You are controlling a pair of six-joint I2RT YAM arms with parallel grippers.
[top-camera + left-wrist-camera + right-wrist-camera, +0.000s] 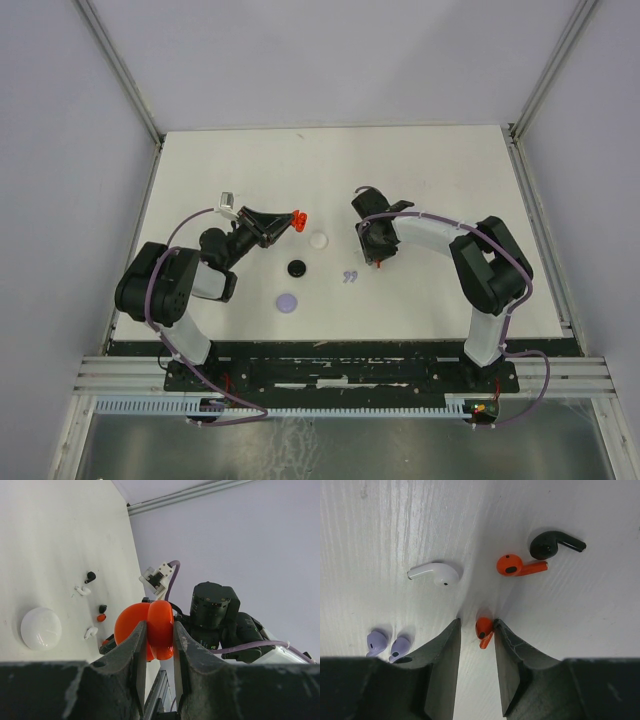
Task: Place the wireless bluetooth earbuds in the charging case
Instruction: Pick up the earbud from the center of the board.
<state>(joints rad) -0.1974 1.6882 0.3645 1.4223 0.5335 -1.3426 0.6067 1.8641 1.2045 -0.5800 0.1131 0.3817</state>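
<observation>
My left gripper is shut on the red charging case, which hangs above the table with its two round halves spread apart. Over at the right, my right gripper is down at the table, open, its jaws on either side of a small red earbud. That earbud touches the right finger, with a gap to the left one. A second red earbud, a black one, a white one and a lavender pair lie loose around it.
Three round discs lie between the arms: white, black and lavender. The lavender earbuds sit just left of my right gripper. Grey walls enclose the white table.
</observation>
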